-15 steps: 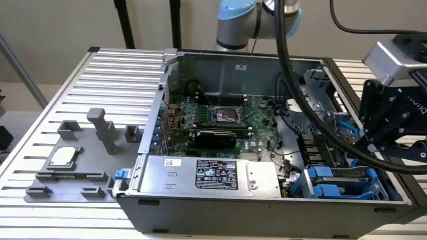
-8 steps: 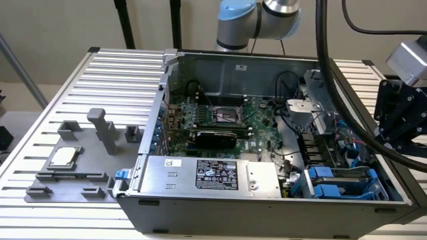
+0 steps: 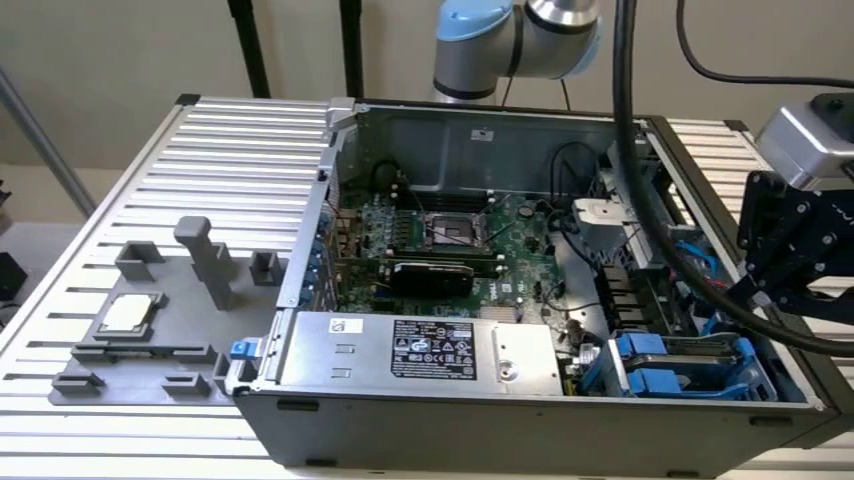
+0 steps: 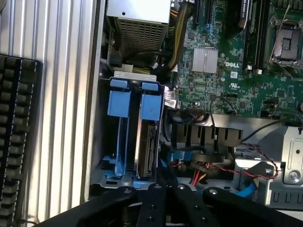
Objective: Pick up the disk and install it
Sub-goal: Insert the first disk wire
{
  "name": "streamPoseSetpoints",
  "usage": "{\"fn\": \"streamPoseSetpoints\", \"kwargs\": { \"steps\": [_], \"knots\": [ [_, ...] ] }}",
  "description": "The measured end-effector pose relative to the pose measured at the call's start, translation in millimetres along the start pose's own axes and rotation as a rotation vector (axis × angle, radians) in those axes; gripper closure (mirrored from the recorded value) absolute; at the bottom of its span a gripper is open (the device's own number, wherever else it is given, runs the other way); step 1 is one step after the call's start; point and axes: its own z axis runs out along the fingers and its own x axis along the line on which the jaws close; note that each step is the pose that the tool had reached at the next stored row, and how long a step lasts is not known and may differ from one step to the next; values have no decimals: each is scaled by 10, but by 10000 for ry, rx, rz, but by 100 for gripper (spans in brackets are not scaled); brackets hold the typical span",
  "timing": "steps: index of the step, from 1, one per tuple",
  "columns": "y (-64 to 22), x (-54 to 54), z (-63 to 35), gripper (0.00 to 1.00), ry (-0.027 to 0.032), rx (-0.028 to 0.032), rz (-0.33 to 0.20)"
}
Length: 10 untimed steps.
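The disk (image 4: 146,147) stands on edge in the blue drive cage (image 4: 118,142) at the corner of the open computer case. Its silver-grey side and connector edge face me, and a blue rail tab (image 4: 151,106) sits on its end. A second blue tab (image 4: 119,101) sits in the slot beside it. The same cage (image 3: 687,365) is at the case's front corner on the exterior view's right. My black gripper (image 3: 767,285) hangs just above and beside that cage, apart from the disk. The gripper's (image 4: 166,198) black linkage hovers beside the cage.
The open case holds a green motherboard (image 3: 454,240), a silver power supply (image 3: 414,350) and loose cables near the cage. A thick black hose (image 3: 641,150) crosses above the case. A grey fixture with a processor chip (image 3: 124,314) lies on the slatted table at the exterior view's left.
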Motion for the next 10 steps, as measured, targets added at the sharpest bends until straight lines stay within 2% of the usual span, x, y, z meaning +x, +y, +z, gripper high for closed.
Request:
{"fn": "streamPoseSetpoints", "kwargs": {
  "steps": [10],
  "knots": [
    [-16,-151,188,100,-1,0,0]
  ]
}}
